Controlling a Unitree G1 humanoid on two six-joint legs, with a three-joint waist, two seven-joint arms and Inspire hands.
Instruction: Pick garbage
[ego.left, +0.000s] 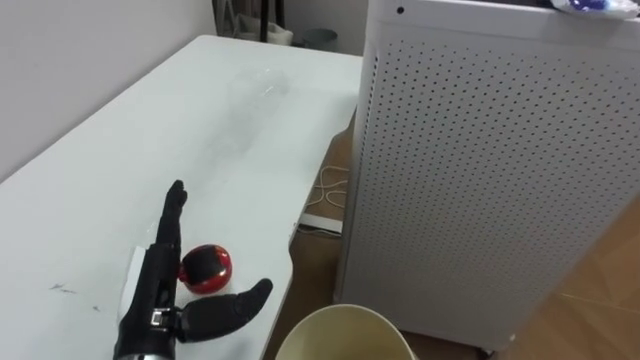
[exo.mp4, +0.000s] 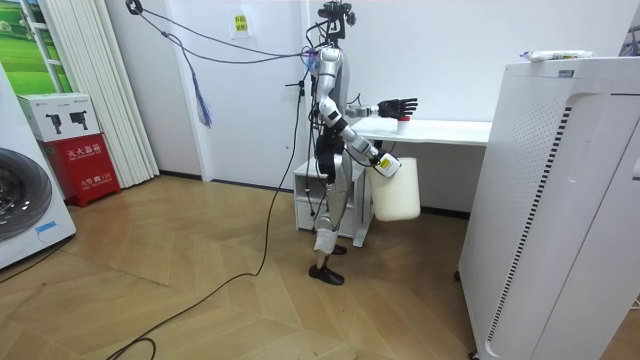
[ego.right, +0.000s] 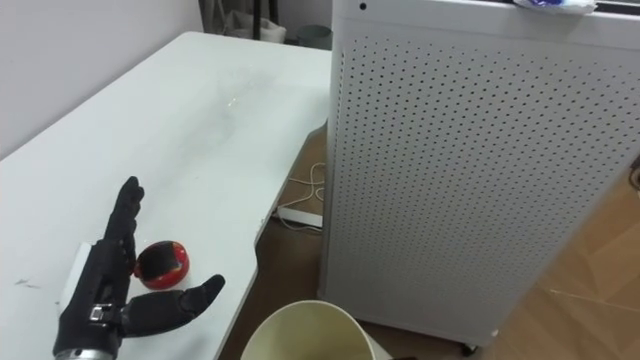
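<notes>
**Garbage (ego.left: 206, 268) seen between thumb and fingers of the open left hand (ego.left: 152, 280)**

Nearest to the robot's head, the round rim of a cream bin (ego.left: 340, 310) shows at the bottom of the eye views, just off the table's near corner. In the room view this bin hangs clear of the floor at the robot's right hand (exo.mp4: 384, 161), which is too small there to tell how it grips.

Just beyond, the left hand is held well above the white table (ego.left: 120, 160), close to its near edge. Its fingers are straight and point away from the robot, and the thumb is spread wide toward the table's edge, so the hand is open and holds nothing. Garbage here is 1 red, round, shiny piece with a dark patch on top. It sits on the table, seen in the gap between thumb and fingers; whether it touches the fingers cannot be told.

Farther along the table there is only a faint shine, well apart from the hand.

To the right stands a tall white perforated cabinet (ego.left: 480, 170), with a blue-and-white thing (ego.left: 585, 5) on its top. Pale cables (ego.left: 330, 190) lie on the floor between cabinet and table.

The room view shows the robot standing upright at the table's end — left arm stretched out level over the tabletop.
</notes>
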